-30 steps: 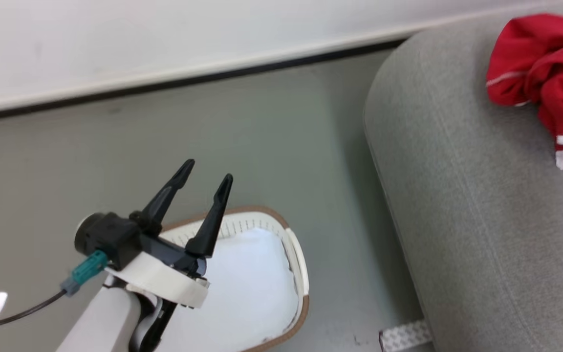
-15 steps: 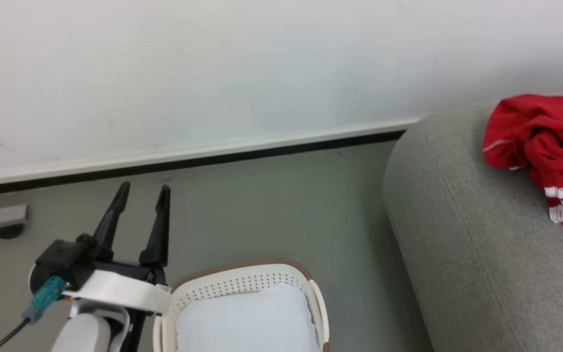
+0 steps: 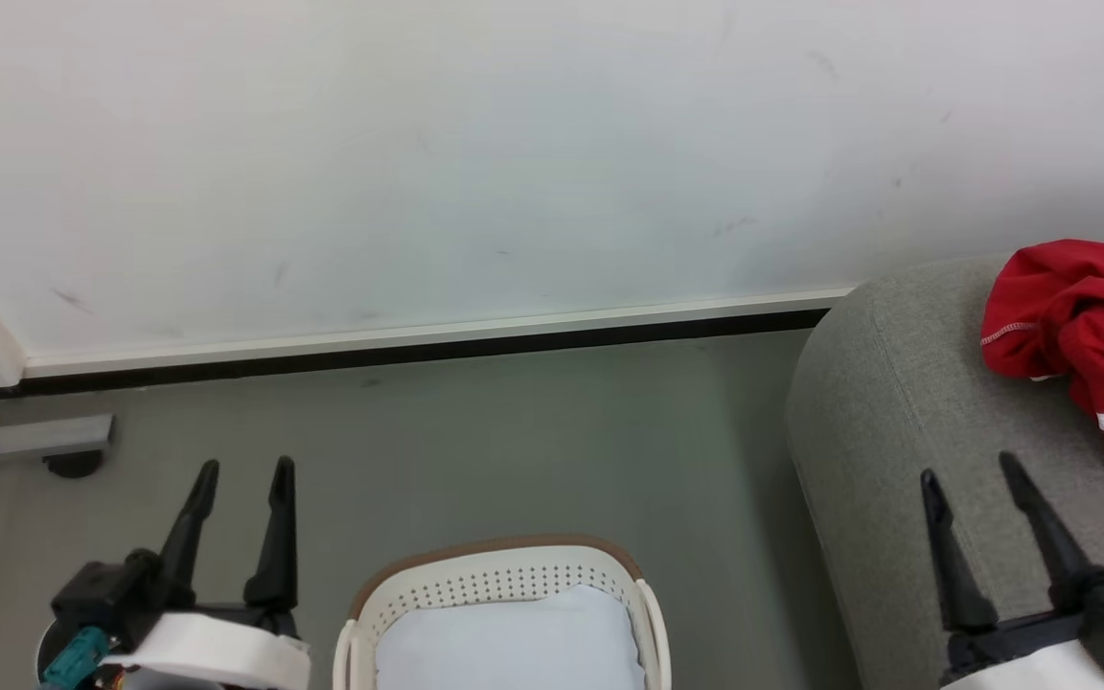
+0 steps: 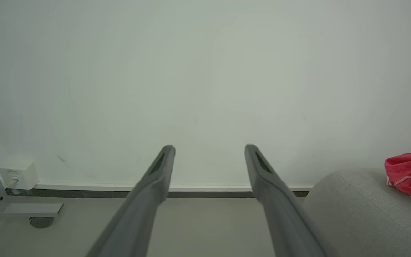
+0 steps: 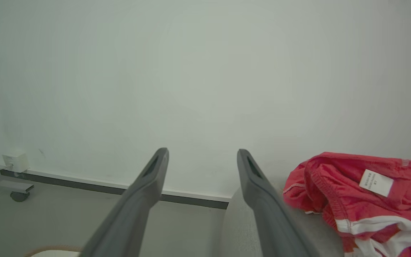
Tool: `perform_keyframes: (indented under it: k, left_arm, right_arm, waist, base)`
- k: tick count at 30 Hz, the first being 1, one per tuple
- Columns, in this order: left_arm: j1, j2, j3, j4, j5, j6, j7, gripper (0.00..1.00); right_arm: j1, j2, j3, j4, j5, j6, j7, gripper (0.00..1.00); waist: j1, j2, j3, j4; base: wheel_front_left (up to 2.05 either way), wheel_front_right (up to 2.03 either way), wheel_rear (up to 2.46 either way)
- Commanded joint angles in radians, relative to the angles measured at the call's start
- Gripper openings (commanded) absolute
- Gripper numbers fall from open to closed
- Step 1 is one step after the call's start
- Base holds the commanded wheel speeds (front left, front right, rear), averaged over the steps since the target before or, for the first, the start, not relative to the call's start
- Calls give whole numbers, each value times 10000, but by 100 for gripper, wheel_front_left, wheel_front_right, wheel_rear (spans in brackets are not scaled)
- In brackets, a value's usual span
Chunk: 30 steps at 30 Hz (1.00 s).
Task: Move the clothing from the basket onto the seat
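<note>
on the seat (image 3: 897, 422), crumpled red white-banded clothing (image 3: 1069, 316), left tool (image 3: 246, 465) and right tool (image 3: 966, 467) apart

A white tag (image 5: 376, 182) on the clothing (image 5: 319, 187) bears small dark print, too tiny to read. The label on the wall box (image 4: 17, 175) is equally illegible.

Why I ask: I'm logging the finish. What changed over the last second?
The view tilted up. The left gripper swung left off the basket; the right gripper drew back from the clothing. Both stay open, empty. Clothing stays on the seat, cloth in the basket.
</note>
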<state>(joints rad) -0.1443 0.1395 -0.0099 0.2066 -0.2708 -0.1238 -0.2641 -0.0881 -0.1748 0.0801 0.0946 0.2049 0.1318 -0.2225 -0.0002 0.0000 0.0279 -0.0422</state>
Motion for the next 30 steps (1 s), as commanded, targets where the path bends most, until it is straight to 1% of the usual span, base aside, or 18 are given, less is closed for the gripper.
perform_keyframes:
  k: [1,7,14,30]
  left_arm:
    - [227,-60,81,-61,121,-30,-5,100]
    - [789,-241,296,-12,497,-68,-5,100]
    - [1010,-377,241,4,819,-76,-5,100]
    - [872,-499,274,215,761,-58,-5,100]
  right_arm:
    - [177,114,116,76,-44,-22,-133,100]
    - [299,591,479,788,286,-24,-423,100]
    - [399,953,399,698,309,-24,-430,100]
    - [-77,1079,727,1347,723,-22,-432,100]
  waist:
    - [2,0,-14,-12]
    - [2,0,-36,-74]
    - [2,0,-9,-22]
    - [2,0,-73,41]
  base:
    - [0,0,0]
    - [0,0,0]
    - [0,0,0]
    - [0,0,0]
